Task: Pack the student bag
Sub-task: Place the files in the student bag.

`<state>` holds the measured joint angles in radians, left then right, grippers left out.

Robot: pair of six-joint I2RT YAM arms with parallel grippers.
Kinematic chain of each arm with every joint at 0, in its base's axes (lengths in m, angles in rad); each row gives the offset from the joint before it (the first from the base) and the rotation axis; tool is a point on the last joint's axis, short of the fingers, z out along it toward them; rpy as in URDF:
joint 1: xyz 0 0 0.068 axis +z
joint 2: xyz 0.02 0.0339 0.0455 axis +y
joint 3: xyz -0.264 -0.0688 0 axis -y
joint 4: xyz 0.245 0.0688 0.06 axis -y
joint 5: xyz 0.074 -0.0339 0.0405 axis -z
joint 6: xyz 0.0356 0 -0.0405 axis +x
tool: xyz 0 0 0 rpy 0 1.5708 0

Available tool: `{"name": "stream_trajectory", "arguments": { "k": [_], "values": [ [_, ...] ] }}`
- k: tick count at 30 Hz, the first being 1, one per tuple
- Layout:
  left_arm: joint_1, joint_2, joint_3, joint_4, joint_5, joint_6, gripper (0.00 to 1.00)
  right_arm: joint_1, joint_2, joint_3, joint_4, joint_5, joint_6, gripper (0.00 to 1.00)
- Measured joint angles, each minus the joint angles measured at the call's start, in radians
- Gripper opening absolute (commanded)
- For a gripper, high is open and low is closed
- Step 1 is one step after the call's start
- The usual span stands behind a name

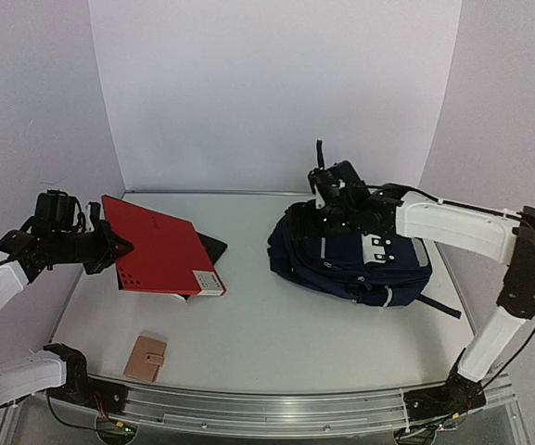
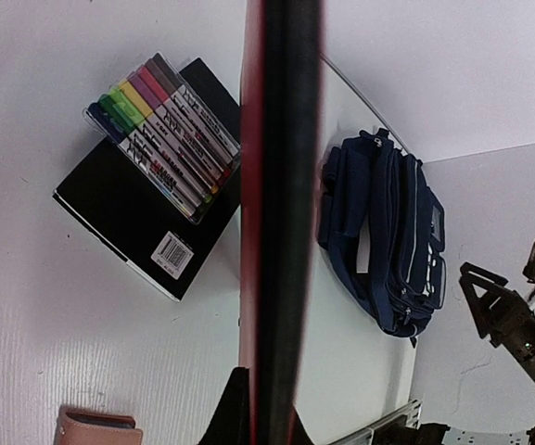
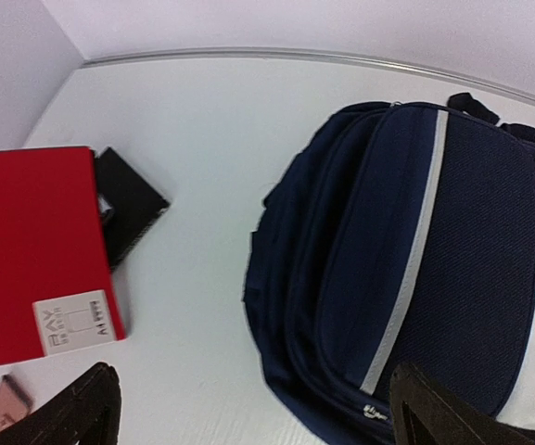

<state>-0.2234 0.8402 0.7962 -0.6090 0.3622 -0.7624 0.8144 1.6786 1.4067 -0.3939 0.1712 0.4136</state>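
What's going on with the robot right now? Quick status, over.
Left gripper shut on red book, book tilted. Right gripper open above bag. Bag lying on table, nothing between book and bag.

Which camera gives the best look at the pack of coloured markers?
The left wrist view: the marker pack lies in plain sight on the black notebook. From the top view the red folder hides it. The right wrist view shows only a corner of the notebook, no markers.
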Motion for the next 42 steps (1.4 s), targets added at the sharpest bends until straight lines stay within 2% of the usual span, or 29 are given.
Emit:
{"name": "stream_trajectory", "arguments": {
  "k": [7, 14, 15, 18, 23, 25, 26, 31, 38, 42],
  "values": [
    [0.0, -0.005, -0.024, 0.016, 0.012, -0.015, 0.0, 0.007, 0.278, 0.175, -0.099, 0.201, -0.05, 0.98],
    [0.0, -0.033, -0.057, 0.027, 0.039, -0.024, 0.0, 0.03, 0.449, 0.305, -0.14, 0.298, -0.084, 0.98],
    [0.0, -0.038, -0.06, 0.026, 0.041, -0.024, 0.0, 0.033, 0.468, 0.317, -0.145, 0.313, -0.084, 0.94],
    [0.0, -0.056, -0.067, 0.023, 0.051, -0.024, 0.0, 0.04, 0.506, 0.334, -0.161, 0.369, -0.072, 0.69],
    [0.0, -0.08, -0.068, 0.014, 0.062, -0.023, 0.0, 0.043, 0.52, 0.335, -0.181, 0.439, -0.05, 0.19],
    [0.0, -0.084, -0.068, 0.014, 0.072, -0.023, 0.0, 0.044, 0.52, 0.335, -0.179, 0.448, -0.037, 0.03],
    [0.0, -0.084, -0.068, 0.016, 0.082, -0.023, 0.0, 0.044, 0.519, 0.335, -0.18, 0.45, -0.035, 0.0],
    [0.0, -0.086, -0.082, 0.046, 0.163, -0.025, 0.0, 0.038, 0.446, 0.316, -0.194, 0.38, -0.016, 0.0],
    [0.0, -0.067, -0.083, 0.152, 0.354, -0.075, 0.0, 0.02, 0.159, 0.198, -0.17, 0.136, -0.019, 0.0],
    [0.0, -0.048, -0.085, 0.261, 0.449, -0.167, 0.0, 0.031, 0.059, 0.164, -0.142, 0.034, 0.0, 0.0]
  ]
}}
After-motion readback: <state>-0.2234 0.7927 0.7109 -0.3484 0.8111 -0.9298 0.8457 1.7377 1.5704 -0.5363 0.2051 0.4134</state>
